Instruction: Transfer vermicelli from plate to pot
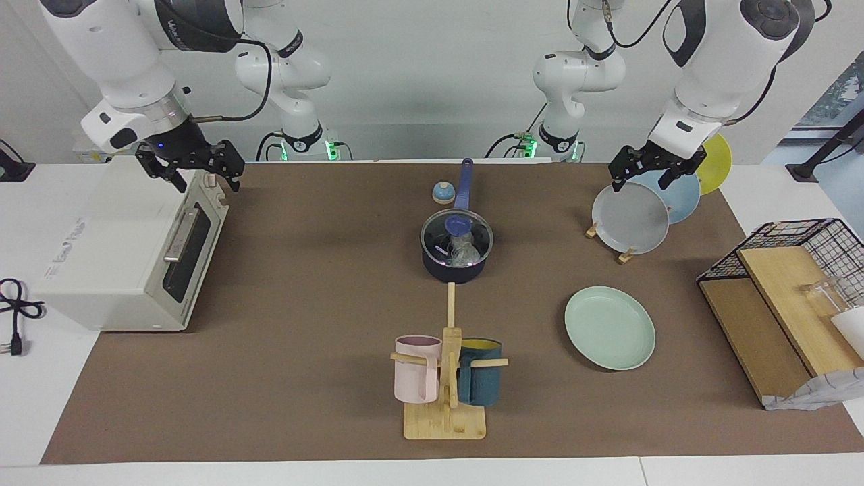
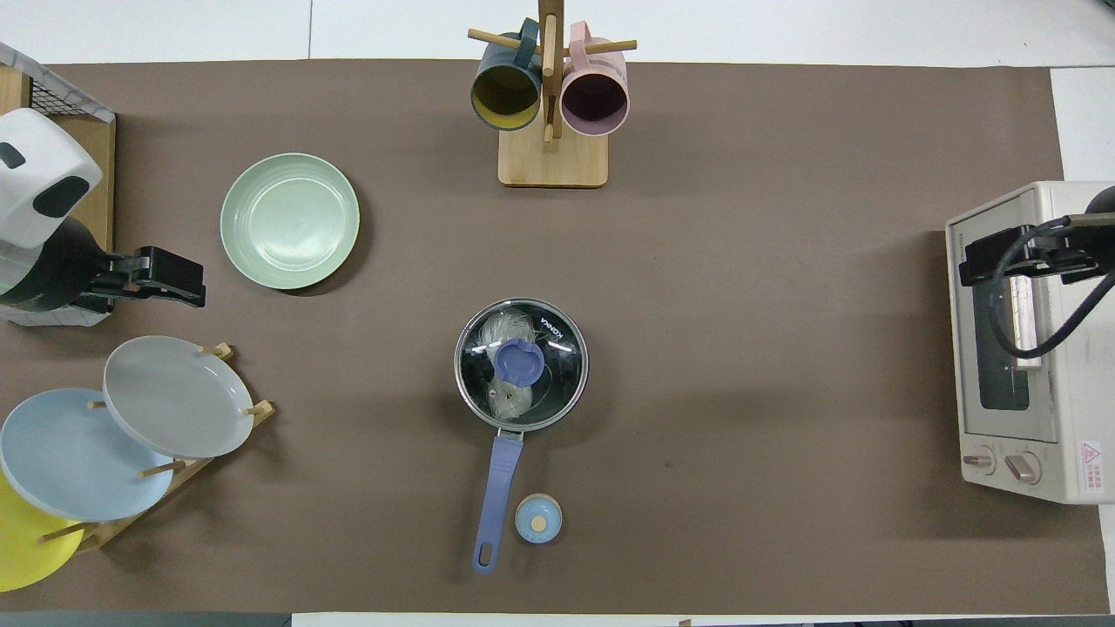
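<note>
A: Where's the vermicelli point(image 2: 505, 361)?
B: In the pot point(image 1: 453, 264), under a glass lid point(image 2: 521, 364) with a blue knob. The pot sits mid-table, its handle pointing toward the robots, a small blue timer point(image 1: 443, 193) just beside the handle.
A: And the plate point(image 1: 609, 327)?
B: Bare, toward the left arm's end, farther from the robots than the rack point(image 2: 187, 466) holding 3 plates.
A: The 2 grippers?
B: Left gripper point(image 1: 649, 169) hangs over the table between the rack and the bare plate, jaws spread, holding nothing. Right gripper point(image 1: 191, 164) is over the oven point(image 1: 128, 251), jaws wide, holding nothing.
A: Anything else?
B: 2 mugs on a wooden stand point(image 1: 445, 424), farther out than the pot.
</note>
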